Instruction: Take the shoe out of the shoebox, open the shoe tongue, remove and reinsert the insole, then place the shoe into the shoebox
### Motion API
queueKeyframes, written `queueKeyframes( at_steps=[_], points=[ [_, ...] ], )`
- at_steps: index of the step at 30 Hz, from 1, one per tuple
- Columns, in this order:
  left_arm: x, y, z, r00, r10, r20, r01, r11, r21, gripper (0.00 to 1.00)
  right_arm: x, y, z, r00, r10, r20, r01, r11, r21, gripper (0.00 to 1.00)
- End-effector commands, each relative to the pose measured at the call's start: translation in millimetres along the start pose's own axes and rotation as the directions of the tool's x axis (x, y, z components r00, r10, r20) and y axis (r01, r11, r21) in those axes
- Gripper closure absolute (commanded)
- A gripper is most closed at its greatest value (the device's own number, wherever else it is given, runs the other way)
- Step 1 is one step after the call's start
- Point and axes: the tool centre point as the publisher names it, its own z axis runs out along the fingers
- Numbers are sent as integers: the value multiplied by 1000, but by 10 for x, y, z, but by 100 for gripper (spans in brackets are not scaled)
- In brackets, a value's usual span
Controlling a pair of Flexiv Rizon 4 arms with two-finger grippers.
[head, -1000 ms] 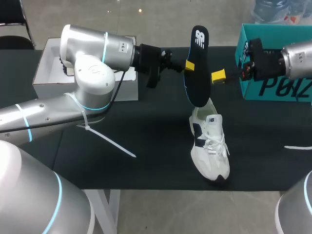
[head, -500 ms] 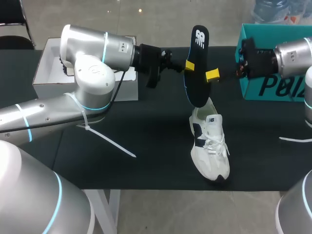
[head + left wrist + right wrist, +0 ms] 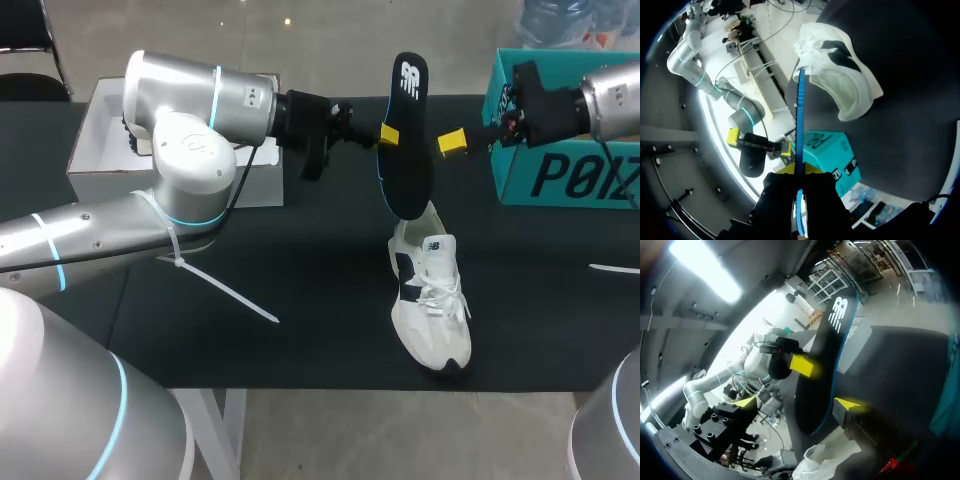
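- Two thin yellow pads of my left claw [image 3: 388, 135] are clamped on the insole [image 3: 404, 175], one on each flat face.
- The insole is a long, flat, dark tongue shape with a bright blue rim and a white mark at its rounded top. It stands nearly upright in the air, edge-on in the left wrist view.
- Its lower end hangs right at the collar of the shoe [image 3: 428, 300]; I cannot tell whether they touch.
- The shoe lies sole-down on the matte black counter [image 3: 300, 270]. It is white and soft-looking, with a dark side panel, white laces and a dark toe edge.
- My right claw [image 3: 452, 142] hovers just beside the insole with its blocky yellow-tipped fingers spread apart, gripping nothing.
- The teal cardboard shoebox [image 3: 560, 170] stands square-cornered behind that claw.
- A white open box [image 3: 95, 160] sits on the counter's far left.
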Motion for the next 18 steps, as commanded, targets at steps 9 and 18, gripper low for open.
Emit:
queueKeyframes(
  at_steps=[9,18],
  points=[
    [0,-3,-4,1000,2,-1,-2,1000,0,100,-213,-13,152,1000,4,-15,-4,1000,10,0],
    [0,-3,-4,1000,2,-1,-2,1000,0,100,-219,20,259,999,2,-35,-1,1000,16,0]
  ],
)
